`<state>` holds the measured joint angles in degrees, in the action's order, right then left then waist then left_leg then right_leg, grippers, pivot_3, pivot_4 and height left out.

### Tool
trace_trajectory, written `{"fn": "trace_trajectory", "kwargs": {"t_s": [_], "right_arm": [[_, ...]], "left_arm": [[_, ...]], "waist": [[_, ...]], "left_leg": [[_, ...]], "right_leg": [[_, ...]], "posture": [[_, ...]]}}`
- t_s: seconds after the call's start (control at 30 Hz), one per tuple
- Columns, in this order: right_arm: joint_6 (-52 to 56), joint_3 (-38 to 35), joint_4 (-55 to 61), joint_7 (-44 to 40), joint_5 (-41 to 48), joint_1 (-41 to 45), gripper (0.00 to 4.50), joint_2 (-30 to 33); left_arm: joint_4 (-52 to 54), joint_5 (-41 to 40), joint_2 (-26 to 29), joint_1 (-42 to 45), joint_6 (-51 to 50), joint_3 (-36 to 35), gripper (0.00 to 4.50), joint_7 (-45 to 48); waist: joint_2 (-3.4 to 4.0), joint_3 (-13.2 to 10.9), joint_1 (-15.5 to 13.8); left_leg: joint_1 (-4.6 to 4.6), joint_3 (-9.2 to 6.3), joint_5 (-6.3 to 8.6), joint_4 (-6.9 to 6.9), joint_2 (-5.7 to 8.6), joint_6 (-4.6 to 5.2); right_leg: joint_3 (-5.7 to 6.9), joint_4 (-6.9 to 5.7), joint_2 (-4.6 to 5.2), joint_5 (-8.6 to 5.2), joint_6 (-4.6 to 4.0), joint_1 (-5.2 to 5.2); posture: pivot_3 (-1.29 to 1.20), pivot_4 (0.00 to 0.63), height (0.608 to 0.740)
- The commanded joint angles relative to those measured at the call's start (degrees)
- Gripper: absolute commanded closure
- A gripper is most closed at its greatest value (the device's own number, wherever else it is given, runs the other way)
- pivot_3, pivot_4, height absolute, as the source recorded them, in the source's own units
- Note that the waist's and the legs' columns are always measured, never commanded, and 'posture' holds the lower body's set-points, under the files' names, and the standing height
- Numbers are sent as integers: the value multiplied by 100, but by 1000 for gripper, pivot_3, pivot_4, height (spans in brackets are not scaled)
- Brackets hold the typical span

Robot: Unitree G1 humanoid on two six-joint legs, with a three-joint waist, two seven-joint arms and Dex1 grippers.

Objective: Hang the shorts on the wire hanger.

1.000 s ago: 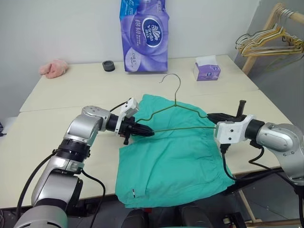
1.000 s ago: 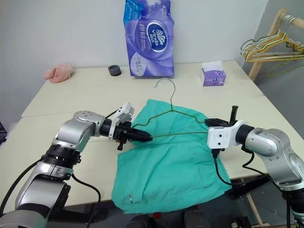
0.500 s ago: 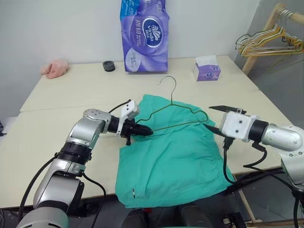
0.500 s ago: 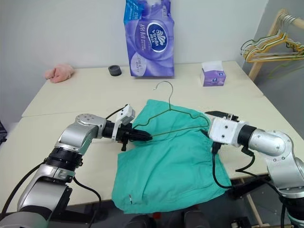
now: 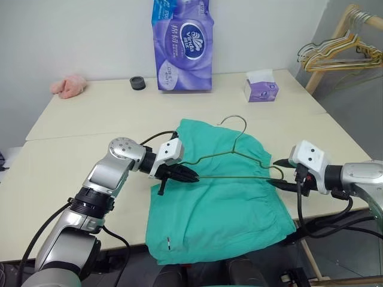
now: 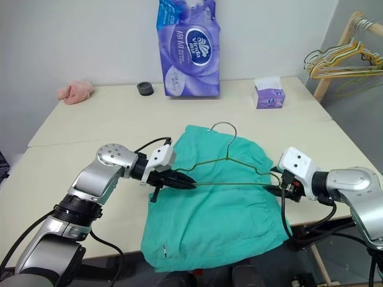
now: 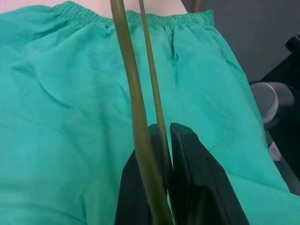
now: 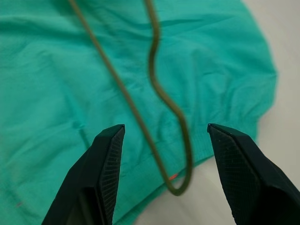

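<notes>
The teal-green shorts point(image 5: 221, 209) lie spread on the table point(image 5: 72, 161), their gathered waistband point(image 7: 79, 10) toward my right arm. A speck of orange drawstring point(image 8: 173, 176) shows at that edge. The wire hanger point(image 5: 230, 154) hovers low over the shorts, hook point(image 5: 236, 119) pointing away from me. My left gripper point(image 5: 187, 174) is shut on the hanger's left corner, and the wire point(image 7: 157, 108) runs out between its fingers. My right gripper point(image 5: 282, 174) is open, its fingers point(image 8: 105, 154) standing either side of the hanger's right corner point(image 8: 180, 185) without touching it.
At the back of the table stand a purple tissue pack point(image 5: 182, 45), a small tissue box point(image 5: 260, 86), a black roll point(image 5: 137, 82) and a pink cloth point(image 5: 67, 85). A wooden rack with a bunch of hangers point(image 5: 338, 52) stands at the far right.
My right gripper opened, let go of the hanger's right corner, rolled and dropped back toward me. The hanger, still held on the left, tipped flatter and its hook swung right.
</notes>
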<state>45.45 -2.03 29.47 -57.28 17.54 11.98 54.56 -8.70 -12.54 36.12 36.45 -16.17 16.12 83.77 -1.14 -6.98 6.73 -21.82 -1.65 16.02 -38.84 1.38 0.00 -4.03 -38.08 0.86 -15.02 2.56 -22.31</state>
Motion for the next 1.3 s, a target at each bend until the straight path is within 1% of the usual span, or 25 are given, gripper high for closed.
{"fn": "trace_trajectory", "kwargs": {"t_s": [0.03, 0.3, 0.4, 0.47, 0.63, 0.83, 0.93, 1.0, 1.07, 1.2, 1.27, 1.3], "right_arm": [[-61, 224, 35, -206, 97, 11, 1504, 205], [-138, 730, -317, -386, 27, 294, 1504, 349], [-63, 871, -373, -461, 80, 429, 2114, 357], [6, 926, -339, -487, 110, 469, 2706, 368], [112, 1027, -221, -466, 138, 479, 4428, 385], [198, 1040, -160, -407, 162, 466, 4469, 382], [223, 999, -148, -396, 186, 482, 4469, 383], [264, 956, -123, -358, 220, 495, 4500, 360], [296, 894, -95, -320, 247, 485, 4500, 347], [359, 510, -103, -226, 376, 244, 4500, 360], [394, 233, -108, -175, 471, 45, 4500, 365], [430, 64, -97, -136, 535, -81, 4500, 367]], "left_arm": [[236, -28, 43, 5, 155, 2, 4500, 82], [404, -36, 81, -124, 275, 38, 4500, 229], [422, -19, 82, -164, 325, 46, 4500, 243], [443, -16, 81, -182, 337, 49, 4500, 239], [478, -24, 51, -187, 314, 57, 4500, 193], [535, -36, -48, -150, 296, 75, 4500, 108], [364, -136, -210, -77, 127, -34, 4500, -62], [247, -154, -264, -37, 122, -62, 3807, -57], [217, -251, -313, -35, 21, -125, 3279, -44], [-404, -310, -501, 320, -66, -584, 2111, -528], [-753, -421, -475, 582, -215, -800, 1533, -572], [-915, -382, -403, 666, -129, -837, 1533, -552]], "waist": [[0, -1, -1], [-1, -2, -15], [-1, -2, -13], [-1, -2, -16], [-1, -3, -19], [-2, -3, -18], [-2, -3, -18], [-2, -3, -18], [-2, -3, -16], [-2, -3, -21], [-4, -3, -29], [-4, -3, -31]], "left_leg": [[0, -1, 0, 1, 0, 0], [-1, 3, 0, 0, 0, 0], [-1, 2, 0, 0, 0, 0], [-1, 0, 0, 0, 0, 0], [-2, -1, 0, 0, 0, 0], [-2, -1, 0, 0, 0, 0], [-2, -1, 0, 0, 0, 0], [-2, -1, 0, -1, 0, 0], [-3, -1, 0, -1, 0, 0], [-3, -2, 0, -1, 0, 0], [-5, -3, 0, -4, 0, 0], [-6, -3, 0, -4, 0, 0]], "right_leg": [[1, 0, 0, 0, 0, 0], [1, 4, 0, -1, 1, 0], [1, 4, 0, -1, 1, 0], [1, 4, 0, 0, 1, 0], [0, 5, 1, -1, 1, 0], [1, 6, 1, -1, 2, 0], [1, 6, 2, -1, 2, 0], [2, 5, 2, -1, 2, 0], [2, 5, 2, -1, 2, -1], [3, 5, 2, -1, 2, -1], [4, 4, 2, 0, 2, 0], [5, 5, 2, -1, 3, -1]], "posture": [[-184, 100, 740], [-182, 98, 740], [-180, 99, 740], [-179, 99, 740], [-181, 98, 740], [-183, 93, 740], [-186, 90, 740], [-188, 88, 740], [-189, 85, 740], [-191, 84, 740], [-191, 83, 740], [-191, 83, 740]]}}
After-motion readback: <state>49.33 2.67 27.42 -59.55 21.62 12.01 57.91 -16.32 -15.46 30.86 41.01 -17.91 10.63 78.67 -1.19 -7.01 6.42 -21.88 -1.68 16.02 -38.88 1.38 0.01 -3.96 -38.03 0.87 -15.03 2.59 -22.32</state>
